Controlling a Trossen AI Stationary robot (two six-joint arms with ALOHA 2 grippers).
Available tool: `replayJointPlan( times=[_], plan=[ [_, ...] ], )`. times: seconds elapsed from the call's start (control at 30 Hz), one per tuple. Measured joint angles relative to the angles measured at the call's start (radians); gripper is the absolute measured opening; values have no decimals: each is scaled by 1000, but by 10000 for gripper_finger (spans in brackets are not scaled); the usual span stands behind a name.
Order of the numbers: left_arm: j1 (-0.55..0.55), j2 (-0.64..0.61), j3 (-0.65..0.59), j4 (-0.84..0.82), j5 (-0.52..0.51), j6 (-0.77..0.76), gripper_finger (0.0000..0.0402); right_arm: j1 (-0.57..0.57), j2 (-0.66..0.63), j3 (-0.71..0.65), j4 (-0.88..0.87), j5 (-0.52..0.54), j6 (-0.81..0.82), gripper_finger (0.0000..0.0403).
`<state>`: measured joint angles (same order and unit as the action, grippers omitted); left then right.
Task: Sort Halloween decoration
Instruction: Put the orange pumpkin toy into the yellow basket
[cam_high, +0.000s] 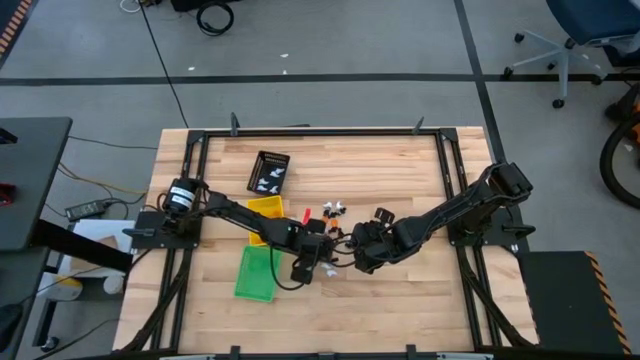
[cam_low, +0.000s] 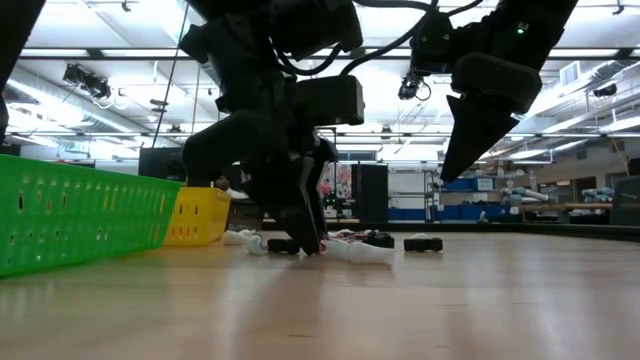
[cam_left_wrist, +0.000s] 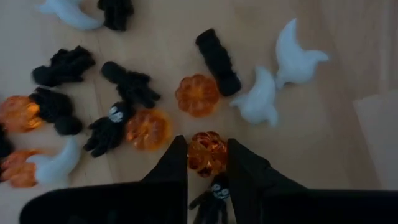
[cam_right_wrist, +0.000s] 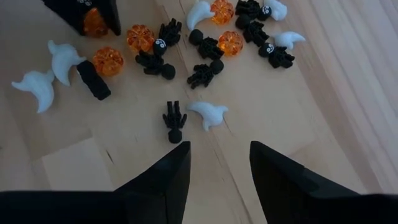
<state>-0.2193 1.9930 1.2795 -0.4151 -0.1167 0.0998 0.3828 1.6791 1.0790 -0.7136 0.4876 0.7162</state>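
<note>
The Halloween decoration is a scatter of tiny white ghosts (cam_left_wrist: 258, 99), orange pumpkins (cam_left_wrist: 197, 94) and black figures (cam_left_wrist: 130, 84) lying on the wooden table at its middle (cam_high: 335, 210). My left gripper (cam_left_wrist: 207, 155) is down at the near edge of this scatter, shut on one orange pumpkin (cam_left_wrist: 207, 152). A small black figure (cam_left_wrist: 214, 196) lies under it, between the fingers. My right gripper (cam_right_wrist: 214, 165) hangs open above the table (cam_low: 462, 160), to the right of the scatter. Nothing is between its fingers; a black figure (cam_right_wrist: 175, 119) and a white ghost (cam_right_wrist: 208, 114) lie just ahead of them. My left gripper pinches the orange pumpkin by its two opposite sides (cam_left_wrist: 193, 155) between its two fingertips. The fingers come from above, slanting steeply down. In the low view their tips (cam_low: 303, 243) reach the table top, so the pumpkin sits at table level. In the right wrist view it shows between the fingers (cam_right_wrist: 94, 23).
A green tray (cam_high: 254, 272) lies near left of the grippers and a yellow tray (cam_high: 265, 208) just beyond it; both stand at the left in the low view. A black tray (cam_high: 269, 171) with white pieces stands farther back. Bare wood lies to the right and near side.
</note>
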Motion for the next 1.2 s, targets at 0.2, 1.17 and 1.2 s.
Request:
replayJointPlan(
  times=[0.2,1.17,1.2],
  plan=[
    [11,-10,4,-39,-46,-3,54,-1,-31,0,-18,6,4,169],
    [21,-164,-150,107,23,-42,98,11,-122,-33,51,89,16,169],
    [19,-158,-151,125,23,-50,113,11,-122,-35,47,89,18,169]
  ],
)
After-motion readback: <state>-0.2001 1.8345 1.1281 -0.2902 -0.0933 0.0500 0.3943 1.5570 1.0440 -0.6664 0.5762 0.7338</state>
